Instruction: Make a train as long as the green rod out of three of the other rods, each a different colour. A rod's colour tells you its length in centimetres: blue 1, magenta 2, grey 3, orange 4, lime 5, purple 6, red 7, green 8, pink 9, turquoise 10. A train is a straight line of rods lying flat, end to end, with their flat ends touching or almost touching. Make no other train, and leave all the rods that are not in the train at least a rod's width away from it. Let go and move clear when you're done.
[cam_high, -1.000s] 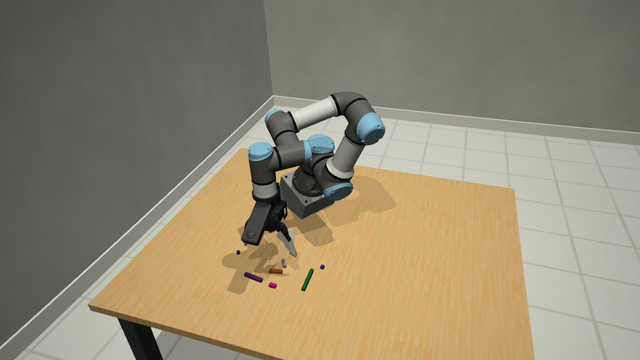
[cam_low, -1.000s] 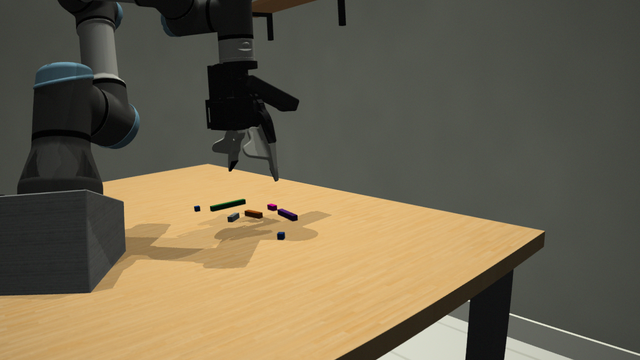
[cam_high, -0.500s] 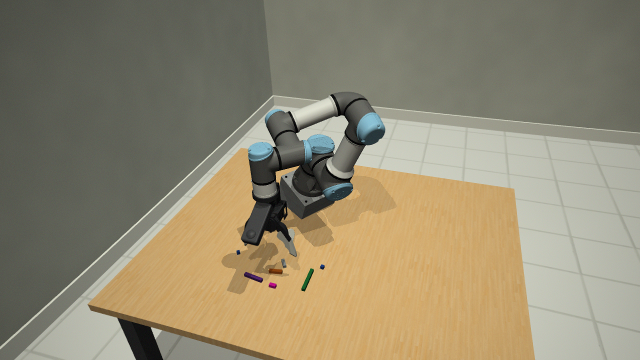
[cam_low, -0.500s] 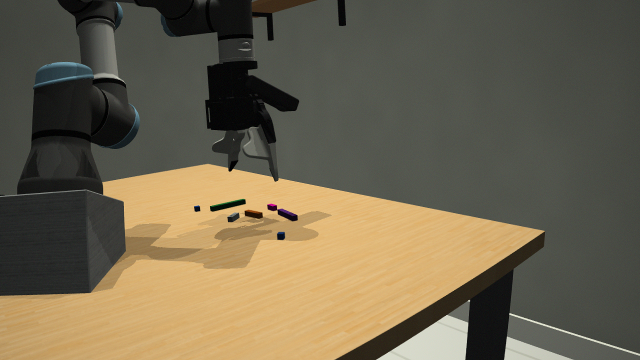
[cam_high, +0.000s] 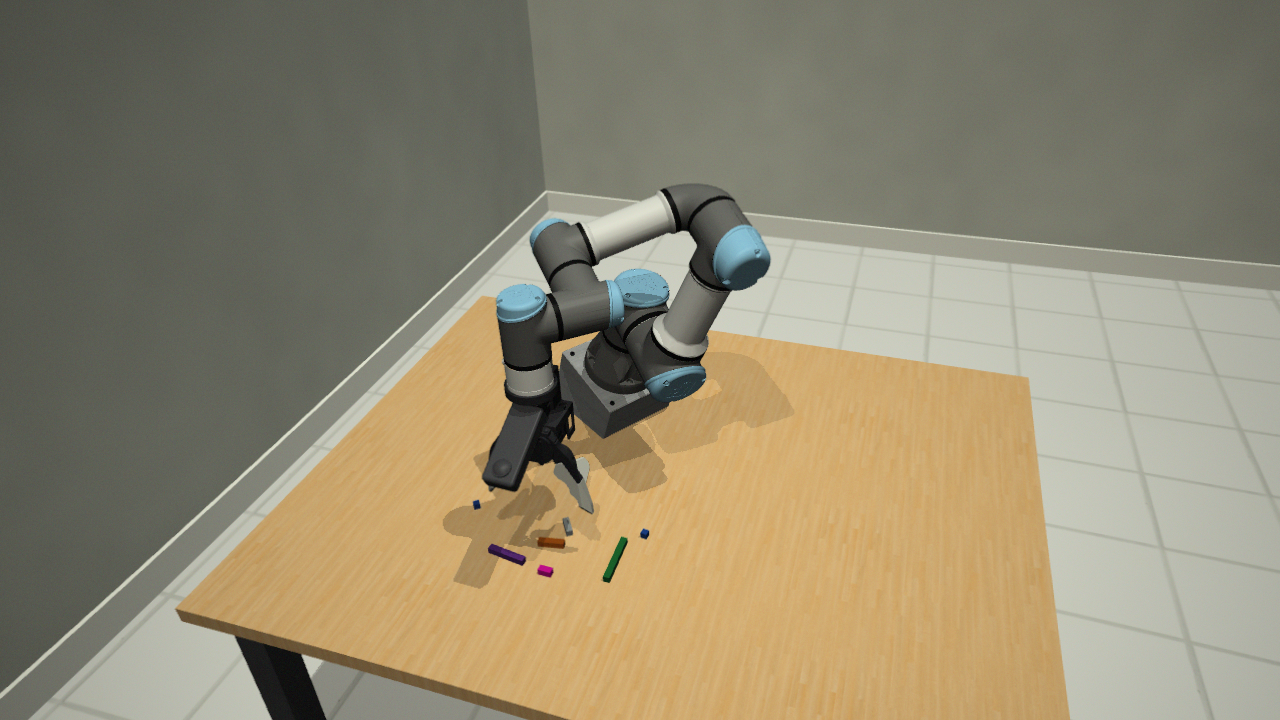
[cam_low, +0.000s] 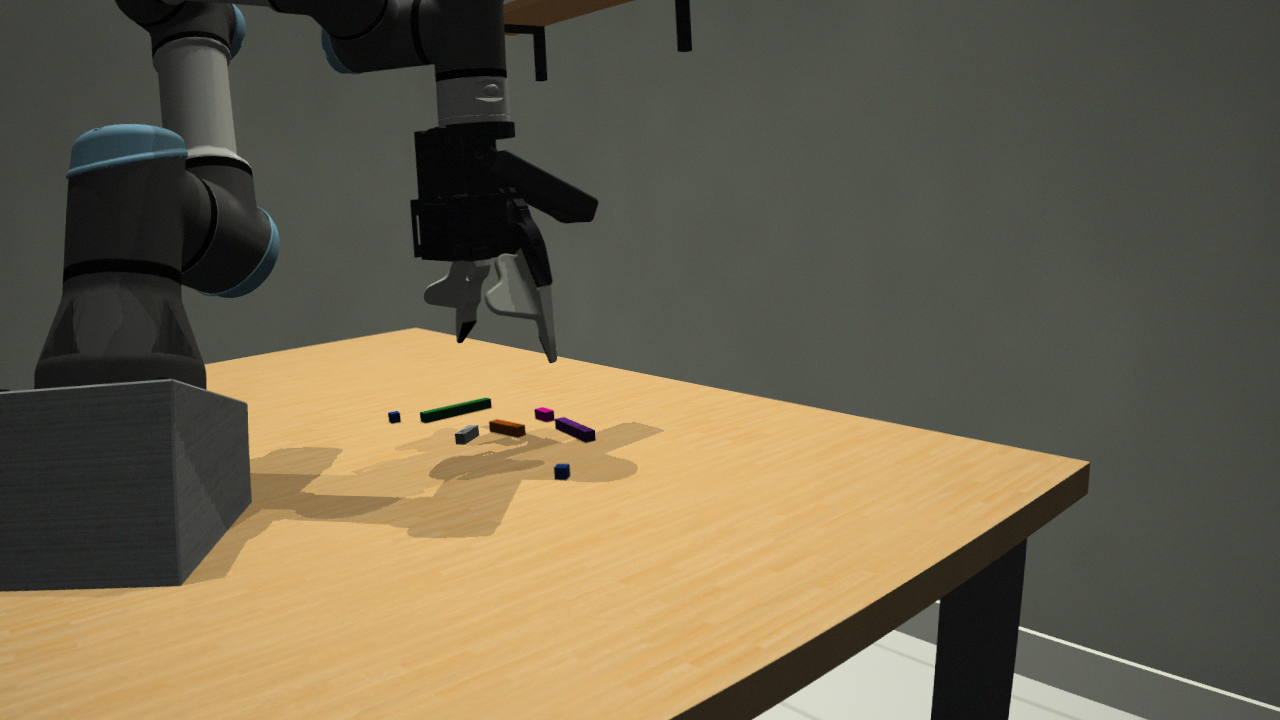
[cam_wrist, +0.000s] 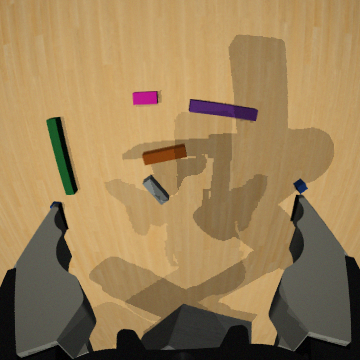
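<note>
Seven rods (two blue (cam_high: 644, 533) (cam_high: 477, 504)); hand (cam_low: 506, 345) open.

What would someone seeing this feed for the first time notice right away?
The open, empty gripper hangs above the wooden table, over a loose scatter of small coloured rods, none of them touching. The green rod, the longest, lies at one edge of the group; the orange rod, grey rod, purple rod and magenta rod lie beside it, partly in the arm's shadow, and two blue cubes sit out at the sides.
</note>
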